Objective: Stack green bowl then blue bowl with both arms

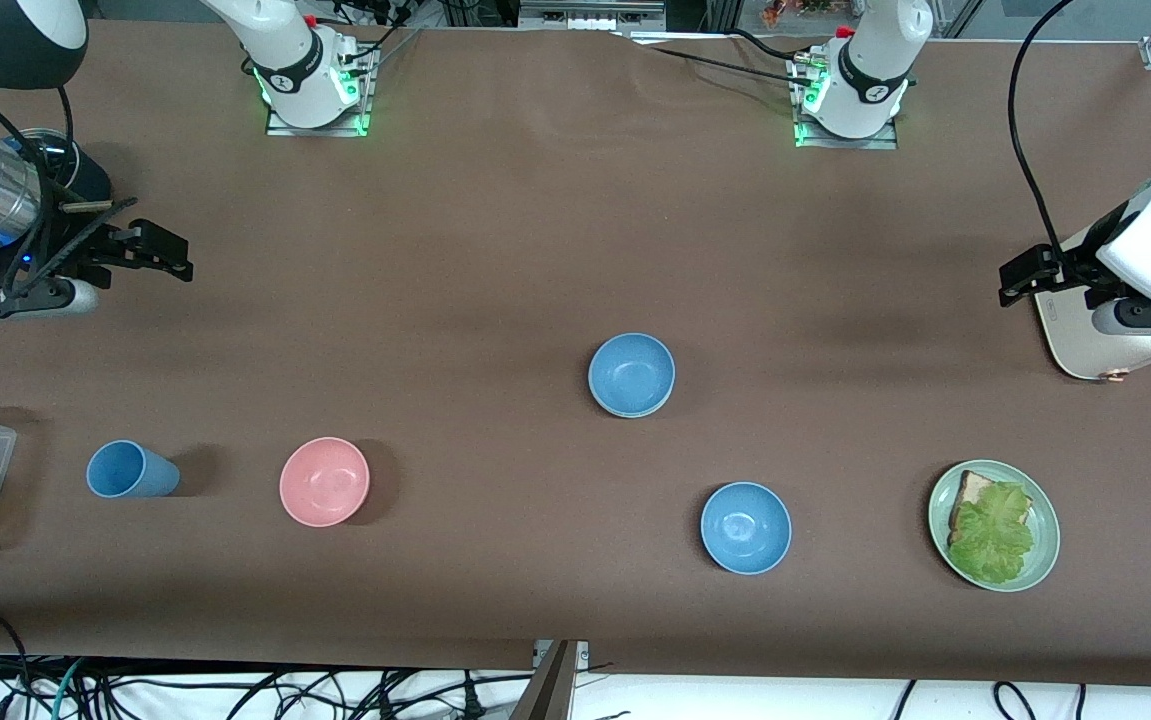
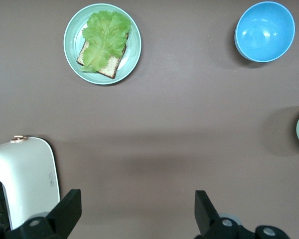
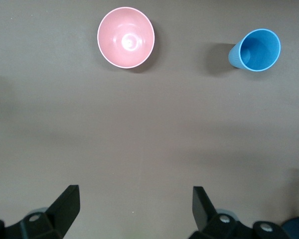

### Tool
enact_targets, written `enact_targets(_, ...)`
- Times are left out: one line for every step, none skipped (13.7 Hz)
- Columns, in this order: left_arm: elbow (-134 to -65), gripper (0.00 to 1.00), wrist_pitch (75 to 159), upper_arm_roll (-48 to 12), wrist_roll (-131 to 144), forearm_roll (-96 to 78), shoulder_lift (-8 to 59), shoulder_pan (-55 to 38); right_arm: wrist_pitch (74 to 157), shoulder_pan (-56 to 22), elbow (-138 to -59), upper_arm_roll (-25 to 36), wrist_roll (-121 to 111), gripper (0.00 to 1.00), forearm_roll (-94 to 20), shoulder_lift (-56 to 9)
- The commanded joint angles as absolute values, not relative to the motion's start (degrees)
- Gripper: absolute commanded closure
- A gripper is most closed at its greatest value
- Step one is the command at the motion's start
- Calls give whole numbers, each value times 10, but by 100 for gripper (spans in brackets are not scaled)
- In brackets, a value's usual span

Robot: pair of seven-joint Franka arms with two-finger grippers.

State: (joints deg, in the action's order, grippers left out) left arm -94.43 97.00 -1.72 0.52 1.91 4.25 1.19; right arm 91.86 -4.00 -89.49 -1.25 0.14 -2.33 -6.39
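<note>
Seemingly done. Worktop point(image 1: 495, 250) wide.

- Both arms wait: left gripper point(image 2: 134, 204) over 3 o'clock end by toaster point(image 1: 1085, 345), right gripper point(image 3: 134, 204) over 9 o'clock end. Fingers apart on both, empty.
- Blue bowl point(image 1: 632, 372) near centre, nested in green bowl point(image 2: 298, 128); only green rim sliver shows.
- Bowls likely light, stiff, smooth. Pinch rim wall if regrasping.

Matte blue bowl point(image 1: 632, 374); glossy bowl point(image 1: 746, 527)

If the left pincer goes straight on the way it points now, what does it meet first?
The left pincer would probably meet bare brown tablecloth beside the white toaster; depth is unclear.
</note>
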Motion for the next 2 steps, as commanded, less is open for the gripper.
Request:
enact_targets(-931,0,968,-19,-7,22,47,11,920,-39,-893,-15,4,0,-26,-62)
enact_targets(-931,0,964,-20,-7,21,47,11,921,-39,-893,-15,4,0,-26,-62)
